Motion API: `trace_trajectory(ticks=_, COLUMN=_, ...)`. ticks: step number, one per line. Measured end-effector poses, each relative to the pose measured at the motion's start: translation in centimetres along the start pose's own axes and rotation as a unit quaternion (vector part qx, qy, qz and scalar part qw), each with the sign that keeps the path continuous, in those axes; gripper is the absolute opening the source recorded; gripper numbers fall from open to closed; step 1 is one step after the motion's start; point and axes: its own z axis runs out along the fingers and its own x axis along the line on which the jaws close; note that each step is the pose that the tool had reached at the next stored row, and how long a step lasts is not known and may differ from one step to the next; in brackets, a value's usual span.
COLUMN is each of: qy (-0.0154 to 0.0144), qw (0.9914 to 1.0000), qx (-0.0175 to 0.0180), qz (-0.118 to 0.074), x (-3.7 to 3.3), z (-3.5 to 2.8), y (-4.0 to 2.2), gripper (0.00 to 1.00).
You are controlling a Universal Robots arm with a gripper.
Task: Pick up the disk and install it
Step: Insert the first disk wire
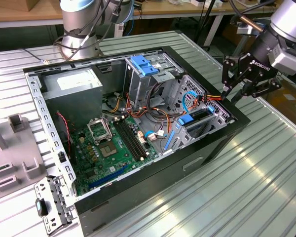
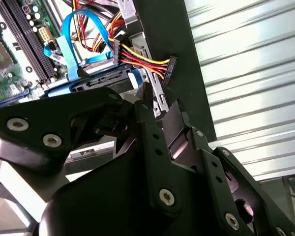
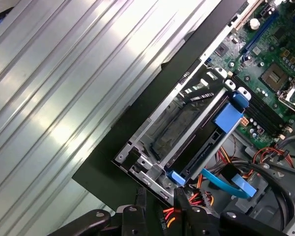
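Note:
The disk (image 1: 195, 117), framed by blue carrier rails, sits edge-on in the drive bay at the corner of the open computer case (image 1: 214, 143) on the exterior view's right. The first wrist view shows it as a dark strip (image 3: 202, 147) between blue tabs. My gripper (image 1: 232, 91) hovers just outside that corner, over the case wall. It is open, with nothing between its fingers (image 2: 147, 105). A black power connector (image 2: 170, 68) on red, yellow and orange wires lies just past the fingertips, draped over the case edge.
A blue data cable (image 2: 71, 34) loops beside the bay. A bare blue bracket (image 1: 144, 64) tops the upper drive cage. The grey power supply (image 1: 71, 86) and motherboard (image 1: 113, 143) fill the case. Ribbed metal tabletop (image 1: 246, 187) surrounds it; a loose metal bracket (image 1: 52, 205) lies at the exterior view's left.

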Motion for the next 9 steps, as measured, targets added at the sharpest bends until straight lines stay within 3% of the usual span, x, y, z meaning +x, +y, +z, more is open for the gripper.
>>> trace_trajectory(ticks=3, qy=0.0000, qw=0.99982, qx=-0.0017, qz=-0.019, x=0.01, z=0.01, y=-0.01, gripper=0.36)
trace_trajectory(ticks=7, qy=0.0002, qw=0.99881, qx=-0.0044, qz=-0.049, x=0.09, z=0.02, y=-0.12, gripper=0.36)
trace_trajectory(ticks=9, qy=0.0000, qw=0.99867, qx=-0.0046, qz=-0.051, x=0.20, z=0.04, y=-0.37, gripper=0.36)
